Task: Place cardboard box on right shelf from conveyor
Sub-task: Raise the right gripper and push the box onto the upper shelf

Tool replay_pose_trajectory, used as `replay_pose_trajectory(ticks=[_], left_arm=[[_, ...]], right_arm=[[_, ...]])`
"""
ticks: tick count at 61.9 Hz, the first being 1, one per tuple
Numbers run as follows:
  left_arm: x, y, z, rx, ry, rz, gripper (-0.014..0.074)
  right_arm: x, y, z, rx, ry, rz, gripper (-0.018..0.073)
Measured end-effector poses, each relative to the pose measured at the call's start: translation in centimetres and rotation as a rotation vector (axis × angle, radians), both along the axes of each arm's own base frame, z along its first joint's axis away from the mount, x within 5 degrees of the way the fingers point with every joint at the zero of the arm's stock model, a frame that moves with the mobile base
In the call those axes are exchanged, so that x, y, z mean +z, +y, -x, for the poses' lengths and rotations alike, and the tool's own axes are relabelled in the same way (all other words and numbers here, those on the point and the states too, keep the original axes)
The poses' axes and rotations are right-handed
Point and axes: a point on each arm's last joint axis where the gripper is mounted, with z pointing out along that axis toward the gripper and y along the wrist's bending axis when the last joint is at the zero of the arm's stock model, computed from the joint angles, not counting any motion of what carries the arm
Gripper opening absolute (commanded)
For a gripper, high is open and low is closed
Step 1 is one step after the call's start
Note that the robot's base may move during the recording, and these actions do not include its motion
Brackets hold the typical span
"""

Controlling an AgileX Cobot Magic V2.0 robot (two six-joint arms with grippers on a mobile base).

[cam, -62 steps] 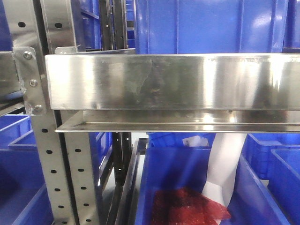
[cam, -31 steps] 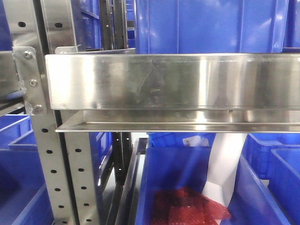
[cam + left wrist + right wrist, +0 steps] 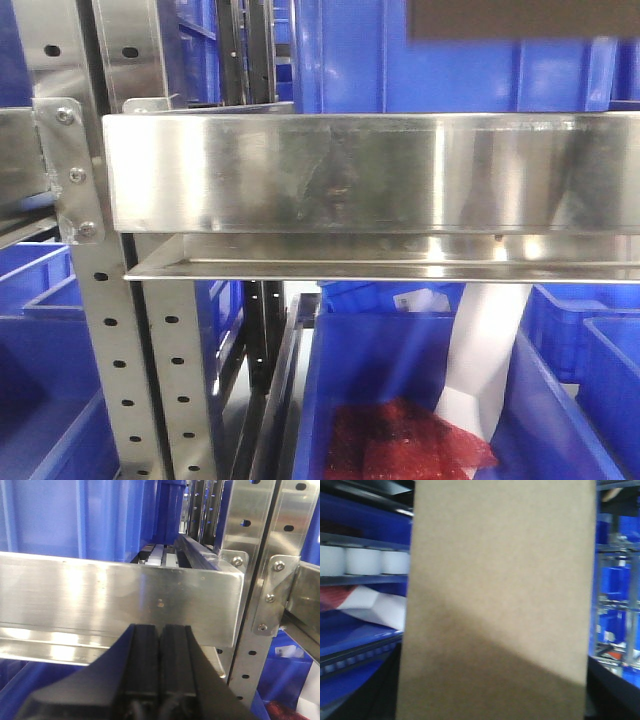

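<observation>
Since half a second ago, a dark brown, straight-edged strip has come in at the top of the front view. It is the box (image 3: 520,18), in shadow, above the right part of the shelf (image 3: 360,175). It is well clear of the shelf's front lip and in front of the blue bin (image 3: 350,60) that stands on the shelf. The whole view has also slid a little. The shelf's left end and the upright (image 3: 100,340) bolted to it now sit slightly further right in the picture. Below the shelf nothing else differs: a lower bin (image 3: 330,370) holds a red mesh bag (image 3: 400,450) and a white wrapper (image 3: 485,350).

A small white label (image 3: 420,300) lies just under the shelf, at the back of the lower bin. Its print is too small to read. The box's face is plain tan cardboard.

In the right wrist view the box (image 3: 500,600) fills the middle, upright and blurred, with its lower part in shadow. The right gripper (image 3: 492,700) is clamped on it, and its dark fingers (image 3: 615,690) show at both lower sides.

The left gripper (image 3: 160,635) is closed, with its black pads (image 3: 142,645) pressed together and nothing between them. It hangs just in front of the lip of the neighbouring shelf (image 3: 110,600), which is to the left of the shelf, near their shared upright.
</observation>
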Motion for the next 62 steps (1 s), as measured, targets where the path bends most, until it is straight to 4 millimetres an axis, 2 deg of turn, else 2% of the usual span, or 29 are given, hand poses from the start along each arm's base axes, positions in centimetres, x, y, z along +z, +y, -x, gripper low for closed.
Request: replay_pose_trajectory(ticks=[10,26,37,53,58,62], left_arm=[[0.0,0.0,0.0,0.000,0.000,0.000,-0.0119],[0.0,0.0,0.0,0.000,0.000,0.000,-0.0119],[0.0,0.0,0.0,0.000,0.000,0.000,-0.0119],[0.0,0.0,0.0,0.000,0.000,0.000,-0.0119],[0.0,0.0,0.0,0.000,0.000,0.000,-0.0119],[0.0,0.0,0.0,0.000,0.000,0.000,-0.0119]], right_arm=[[-1.8,0.4,-1.9,0.002,0.048,0.025,0.0214],[-4.0,-0.1,-5.0,-0.032,0.051,0.029,0.0214],[-4.8,0.2,-5.8,-0.027,0.055,0.032,0.0214],[-4.8,0.2,-5.9,-0.026,0.051,0.030,0.0221],[-4.8,0.2,-5.9,-0.030,0.052,0.024,0.0290],[-4.9,0.2,-5.9,-0.040,0.059,0.006,0.0410]])
